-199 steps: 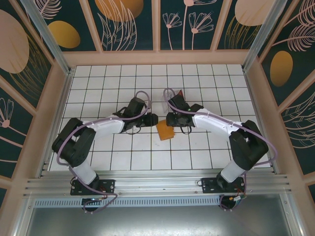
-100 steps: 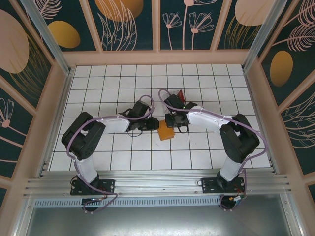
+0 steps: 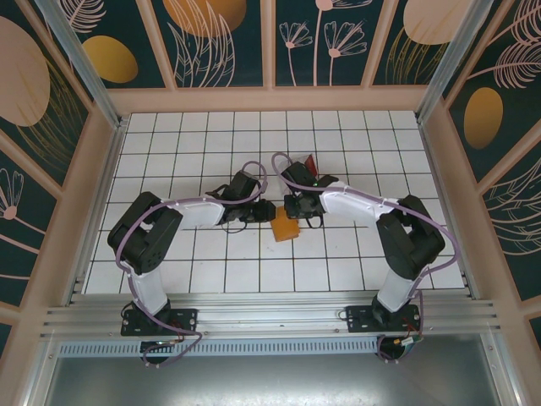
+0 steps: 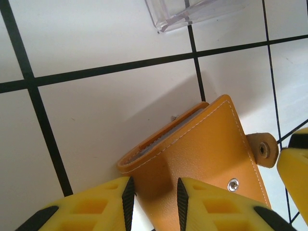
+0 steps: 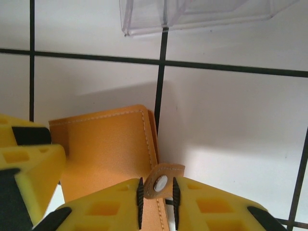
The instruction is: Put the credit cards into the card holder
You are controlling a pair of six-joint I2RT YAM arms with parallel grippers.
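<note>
Tiled table (image 3: 338,262), card holder (image 4: 202,149) corner pinched by left gripper (image 4: 154,188), snap tab (image 5: 161,182) between right gripper's open fingers

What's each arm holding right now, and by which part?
The right fingers are still open around the wallet's snap tab; the left fingers straddle the opposite edge, grip unclear.

The clear case (image 4: 192,12) runs off the top edge in both wrist views. The near end of the card holder (image 4: 202,154) is lost behind the left gripper (image 4: 153,185), grip unclear, and from above a red card (image 3: 309,160) peeks half-hidden behind the right arm (image 3: 355,203).
</note>
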